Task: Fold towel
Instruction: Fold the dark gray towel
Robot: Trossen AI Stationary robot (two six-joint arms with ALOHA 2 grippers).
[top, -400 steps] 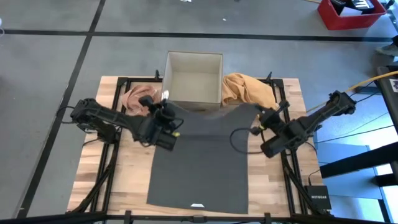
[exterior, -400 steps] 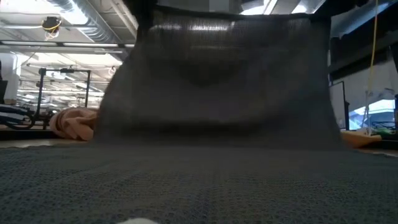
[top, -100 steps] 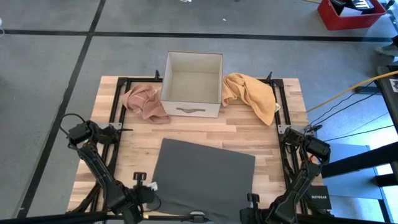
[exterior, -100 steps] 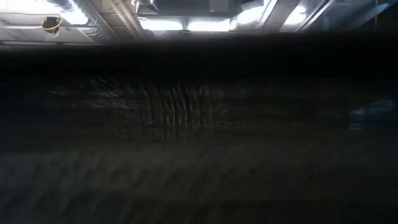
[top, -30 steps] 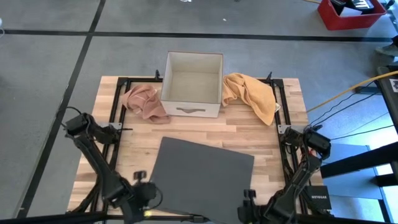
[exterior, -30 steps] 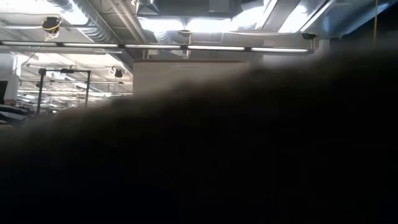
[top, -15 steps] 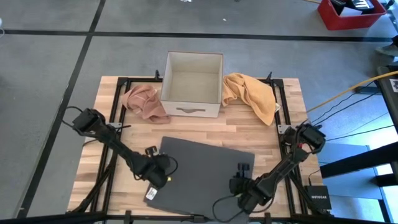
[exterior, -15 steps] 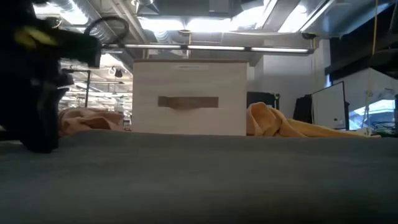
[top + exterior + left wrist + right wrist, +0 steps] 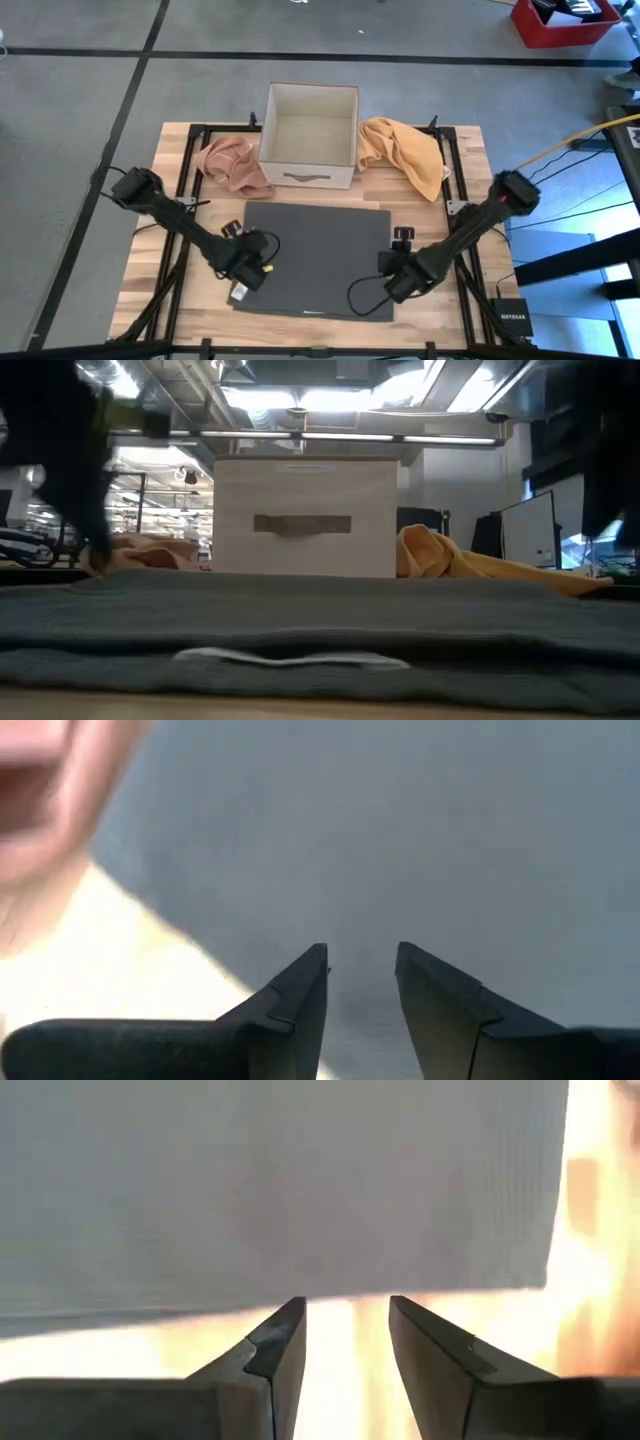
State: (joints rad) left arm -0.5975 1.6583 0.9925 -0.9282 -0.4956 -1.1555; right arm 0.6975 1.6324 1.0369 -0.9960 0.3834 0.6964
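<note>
towel (image 9: 315, 260): folded, flat on table (image 9: 440, 215) | left gripper (image 9: 243, 272): at its left edge, jaws apart, empty | right gripper (image 9: 396, 276): at right edge, jaws apart, empty

The right gripper (image 9: 345, 1330) is seen with its two dark fingers (image 9: 275, 1355) parted, a clear gap between the tips and nothing held there. A grey towel (image 9: 270, 1180) is spread ahead of them, its straight edge lying just beyond the fingertips, toward 12 o'clock. Brightly lit tabletop (image 9: 345, 1365) is seen in the gap and past the towel's corner toward 3 o'clock.
</note>
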